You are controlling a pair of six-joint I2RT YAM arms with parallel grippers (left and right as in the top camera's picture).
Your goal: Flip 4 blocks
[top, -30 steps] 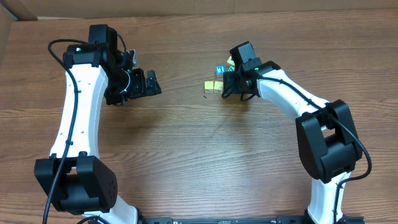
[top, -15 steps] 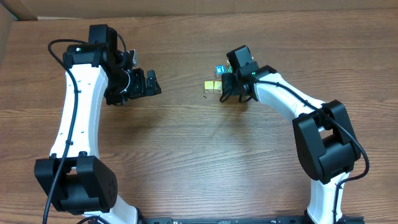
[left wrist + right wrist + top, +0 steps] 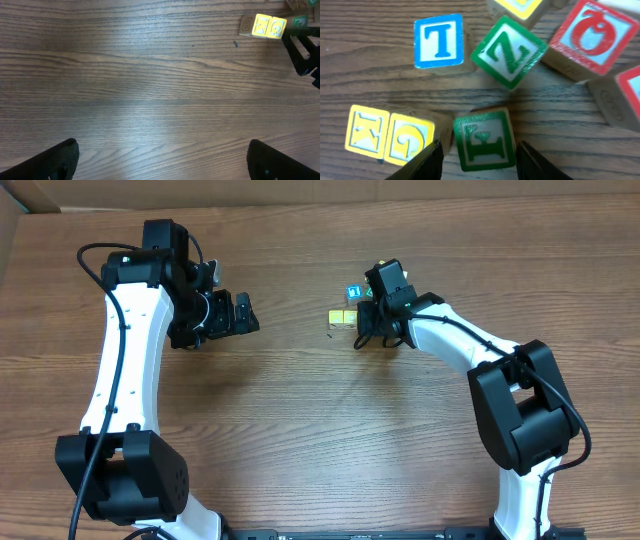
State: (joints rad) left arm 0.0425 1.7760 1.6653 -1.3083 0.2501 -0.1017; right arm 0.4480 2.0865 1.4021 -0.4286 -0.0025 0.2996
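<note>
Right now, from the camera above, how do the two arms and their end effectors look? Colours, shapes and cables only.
Both arms have white, rounded link shells and bulky black joint housings: left arm, right arm. A thin black cable runs along each arm. The left end effector and right end effector are black, each with two fingers. I see no readable markings.

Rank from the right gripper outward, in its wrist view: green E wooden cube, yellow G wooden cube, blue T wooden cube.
1. Green E cube, between the right gripper fingers.
2. Yellow G cube, beside it, picture-left.
3. Blue T cube, far top.
</note>
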